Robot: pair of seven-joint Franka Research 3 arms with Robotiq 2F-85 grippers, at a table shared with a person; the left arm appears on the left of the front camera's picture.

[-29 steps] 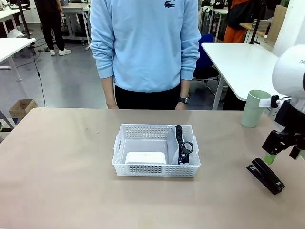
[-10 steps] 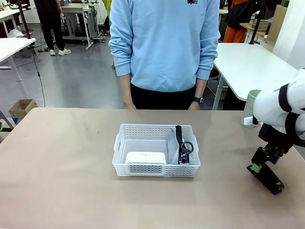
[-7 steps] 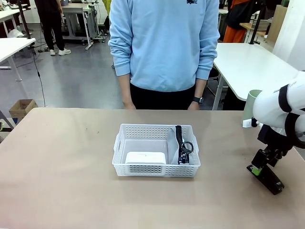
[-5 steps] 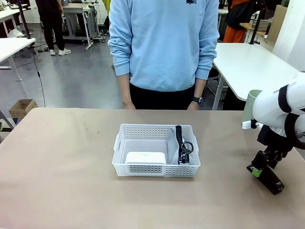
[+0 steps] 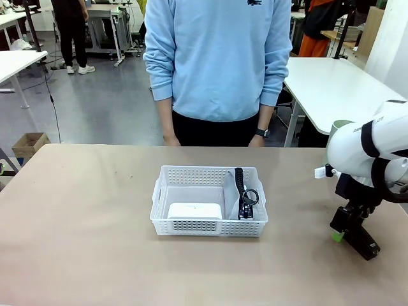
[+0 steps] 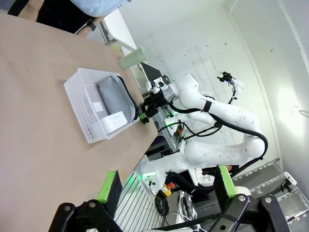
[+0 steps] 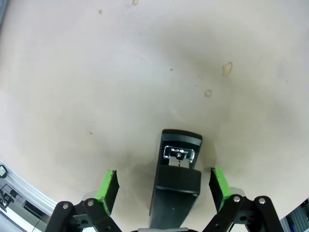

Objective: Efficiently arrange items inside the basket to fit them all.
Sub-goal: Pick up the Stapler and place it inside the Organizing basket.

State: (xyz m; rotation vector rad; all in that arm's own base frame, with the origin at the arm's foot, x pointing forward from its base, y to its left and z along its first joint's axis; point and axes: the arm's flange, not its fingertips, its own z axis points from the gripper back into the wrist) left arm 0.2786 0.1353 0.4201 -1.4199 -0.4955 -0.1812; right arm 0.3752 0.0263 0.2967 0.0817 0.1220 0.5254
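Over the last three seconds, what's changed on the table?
The right end effector came down over the black stapler and now straddles it, jaws open, nothing gripped yet. The person shifted slightly toward the robot's right. The basket, with the grey pouch and white box inside, stayed put.

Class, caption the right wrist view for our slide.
Open right end effector straddles the black stapler on the table.

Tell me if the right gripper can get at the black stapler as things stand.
Probably yes. The right gripper is open and low over the stapler, which lies flat on the table between its jaws. Nothing stands in the way.
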